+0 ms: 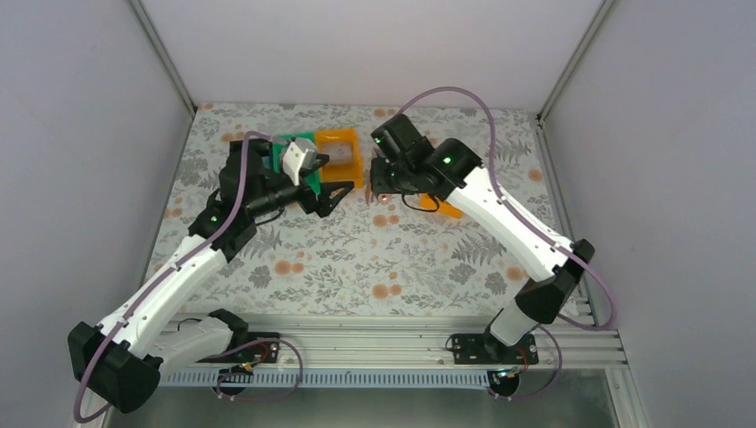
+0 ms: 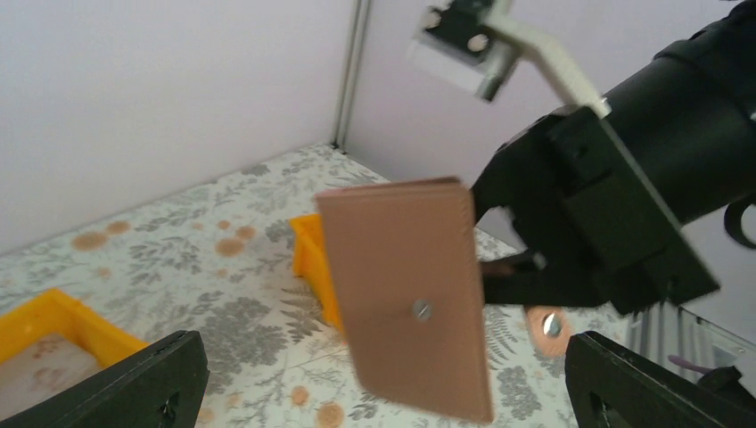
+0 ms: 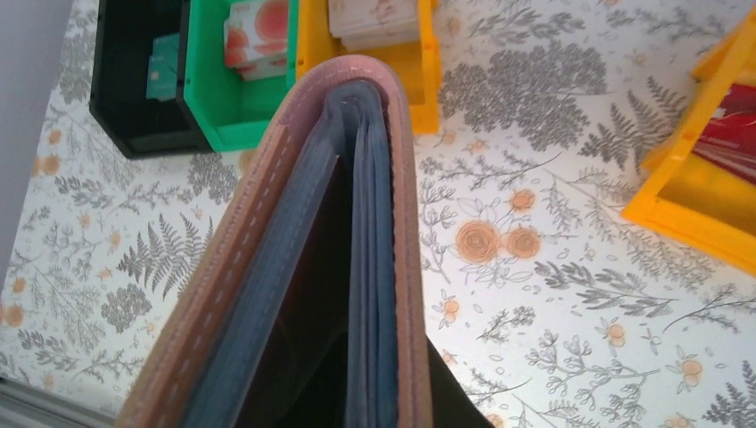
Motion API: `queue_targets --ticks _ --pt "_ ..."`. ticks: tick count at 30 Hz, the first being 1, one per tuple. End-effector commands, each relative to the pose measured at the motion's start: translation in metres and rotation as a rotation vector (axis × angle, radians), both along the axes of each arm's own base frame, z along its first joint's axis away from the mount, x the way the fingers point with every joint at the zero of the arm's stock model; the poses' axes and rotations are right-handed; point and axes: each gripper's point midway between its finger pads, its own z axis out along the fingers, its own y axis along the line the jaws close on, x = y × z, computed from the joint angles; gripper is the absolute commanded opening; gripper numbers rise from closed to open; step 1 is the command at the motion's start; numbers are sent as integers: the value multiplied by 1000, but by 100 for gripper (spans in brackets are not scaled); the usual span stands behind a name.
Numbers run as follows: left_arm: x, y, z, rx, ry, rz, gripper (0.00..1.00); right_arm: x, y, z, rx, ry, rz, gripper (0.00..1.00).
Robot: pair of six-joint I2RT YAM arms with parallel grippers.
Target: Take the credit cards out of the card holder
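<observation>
My right gripper (image 1: 385, 178) is shut on the brownish-pink card holder (image 3: 374, 178) and holds it upright above the table. The holder gapes slightly, showing blue-grey sleeves (image 3: 370, 294); I cannot tell whether they hold cards. A black finger (image 3: 459, 401) presses its right cover. In the left wrist view the holder's outer cover (image 2: 410, 294) with a metal snap faces me, and my left gripper (image 2: 383, 357) stands wide open just in front of it, touching nothing. Credit cards lie in bins: a teal one (image 3: 163, 67), a whitish-pink one (image 3: 258, 36), a dark red one (image 3: 735, 134).
A black bin (image 3: 120, 107), a green bin (image 3: 214, 107) and an orange bin (image 3: 406, 80) with pale cards stand in a row at the back. A second orange bin (image 3: 686, 214) sits to the right. The table has a floral cloth and walls on three sides.
</observation>
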Motion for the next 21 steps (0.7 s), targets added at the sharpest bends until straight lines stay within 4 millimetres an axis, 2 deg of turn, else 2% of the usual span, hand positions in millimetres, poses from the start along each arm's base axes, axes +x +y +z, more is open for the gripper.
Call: queue_targets --ticks 1,4,7,8,11,14,18,21 --pt "-3 -20 -5 -30 28 -19 100 -9 23 12 36 -9 0 4" --pt "-1 -33 -25 33 47 -16 100 -15 37 10 64 10 39 4" --pt "13 -26 -34 70 60 71 100 -19 42 20 109 -2 74 4" --pt "17 -23 -33 85 43 96 96 -21 43 24 120 -6 85 4" --pt "24 -14 -30 130 -6 152 76 -28 47 33 156 -18 145 4" --pt "26 -9 -36 161 -4 167 65 -37 58 49 249 -47 251 4" --pt "29 7 -37 186 31 209 44 -34 34 58 239 -79 259 4" --pt "25 12 -33 186 43 198 34 -48 29 72 271 -129 380 4"
